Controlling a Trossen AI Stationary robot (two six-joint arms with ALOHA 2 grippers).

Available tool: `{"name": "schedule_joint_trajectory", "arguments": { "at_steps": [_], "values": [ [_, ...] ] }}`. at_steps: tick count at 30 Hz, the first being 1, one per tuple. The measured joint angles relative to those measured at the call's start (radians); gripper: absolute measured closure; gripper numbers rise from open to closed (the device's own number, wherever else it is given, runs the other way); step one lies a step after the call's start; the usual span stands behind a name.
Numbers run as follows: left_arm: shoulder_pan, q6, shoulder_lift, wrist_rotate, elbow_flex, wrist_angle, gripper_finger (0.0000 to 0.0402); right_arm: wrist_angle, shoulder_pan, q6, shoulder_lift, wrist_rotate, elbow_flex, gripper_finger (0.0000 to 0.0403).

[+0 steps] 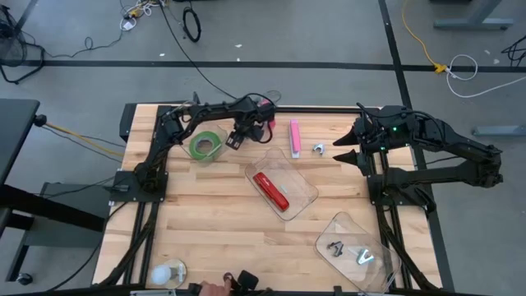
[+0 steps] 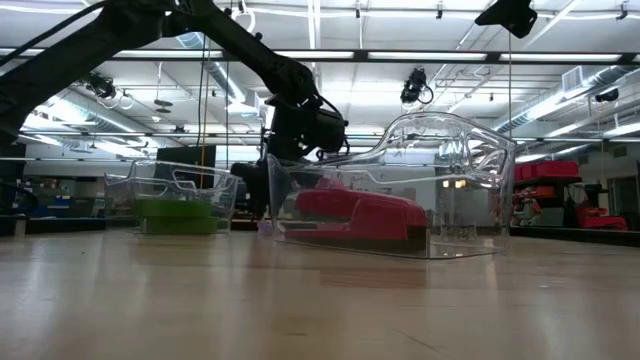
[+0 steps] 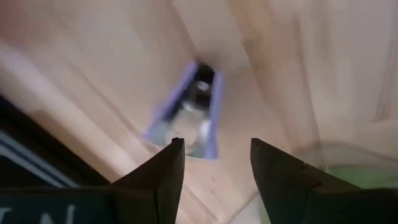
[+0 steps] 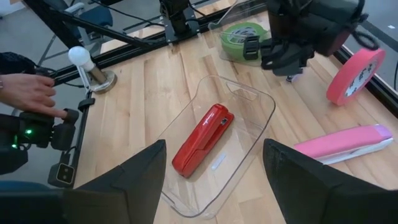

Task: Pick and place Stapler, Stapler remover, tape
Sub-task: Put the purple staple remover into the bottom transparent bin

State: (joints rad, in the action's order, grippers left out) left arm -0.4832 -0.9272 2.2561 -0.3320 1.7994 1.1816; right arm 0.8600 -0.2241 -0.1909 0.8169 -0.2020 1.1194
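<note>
Purple staple remover [image 3: 186, 115] lies flat on the wood table [image 1: 205, 222], just beyond the far rim of the clear tray [image 1: 304, 185], on the green-tape side. My left claw [image 3: 214, 152] hangs right over it, fingers parted, nothing between them, tips not touching it. Closing.

Red stapler [image 1: 271, 190] lies inside the clear tray, lengthwise along it. Green tape [image 1: 205, 145] sits in its own clear tub beside the tray, just past my left claw. Pink stapler [image 1: 294, 136] lies on the bare wood off the tray's far corner, on the right-arm side. Pink tape roll [image 4: 356, 73] stands on edge farther back from the tray, at the table's far edge. A small silver remover [image 1: 318, 149] rests near the pink stapler, between the tray and my right arm.

My right claw [image 4: 214, 146] waits on the other side of the tray from my left claw, fingers wide apart, empty.

Second clear tray [image 1: 386, 255] sits at the near right corner, well apart from the first tray, small metal pieces in it.

A person's hand [image 4: 28, 93] shows at the near table edge, away from the tray.
</note>
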Motion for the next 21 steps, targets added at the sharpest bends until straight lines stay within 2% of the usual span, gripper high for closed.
{"name": "schedule_joint_trajectory", "arguments": {
  "at_steps": [21],
  "values": [
    [0.004,0.075,0.000,-0.027,-0.026,-0.019,0.0324,0.000,0.000,0.017,0.000,0.002,0.000,0.0135]
  ]
}}
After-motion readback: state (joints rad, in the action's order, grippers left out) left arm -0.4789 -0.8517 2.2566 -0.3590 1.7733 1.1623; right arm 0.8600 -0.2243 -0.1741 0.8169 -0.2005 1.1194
